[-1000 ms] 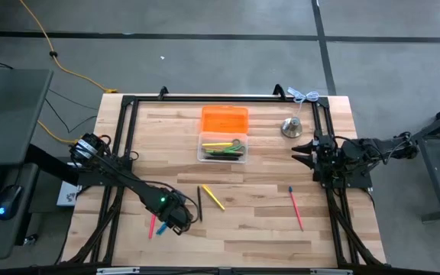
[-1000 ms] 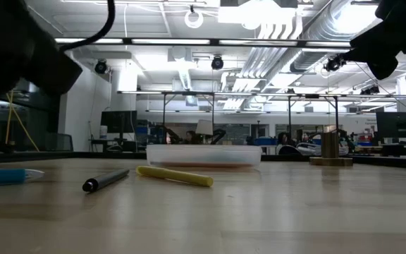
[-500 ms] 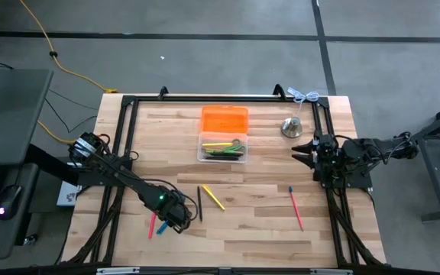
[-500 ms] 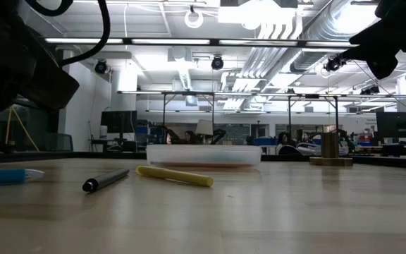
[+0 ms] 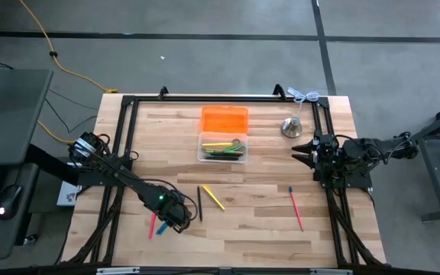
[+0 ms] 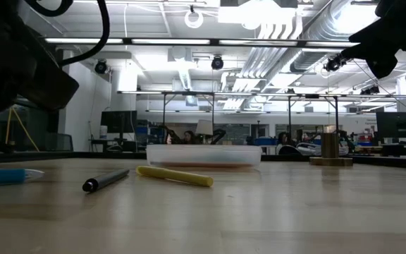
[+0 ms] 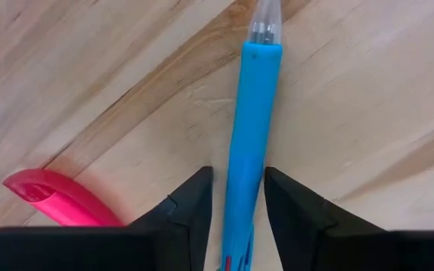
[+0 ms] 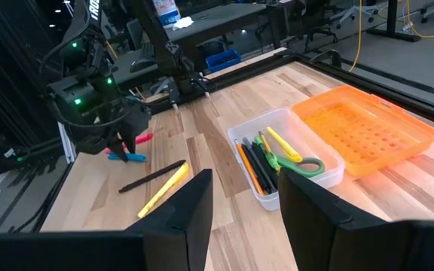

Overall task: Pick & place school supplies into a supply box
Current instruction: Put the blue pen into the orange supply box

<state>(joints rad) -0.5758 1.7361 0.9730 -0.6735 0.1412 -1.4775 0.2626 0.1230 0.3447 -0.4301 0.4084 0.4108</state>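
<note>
Pale wooden planks with clear grain form the worktop [image 5: 243,229], framed by black rails. Nearest, well in front of the supply box [image 5: 223,147] and off toward the left arm's side, the left tool [image 7: 236,197] has dropped lower over a smooth blue pen [image 7: 251,143] since a second ago, and its tapered fingers [image 7: 189,207] now straddle the barrel, slightly narrowed but not yet pinching. That suggests the grasp is imminent. A glossy pink marker [image 7: 59,199] lies just beside the pen. Between these and the box rest a slim black pen [image 5: 199,203] and a yellow marker [image 5: 212,196]; a red pencil [image 5: 295,208] lies apart. The clear plastic box already holds green-handled scissors [image 8: 292,162] and several pens. Behind it sits a perforated orange lid [image 5: 224,119], with a metal stand [image 5: 292,127] near. The right tool [image 5: 302,148] waits beside the stand, fingers spread and empty.
</note>
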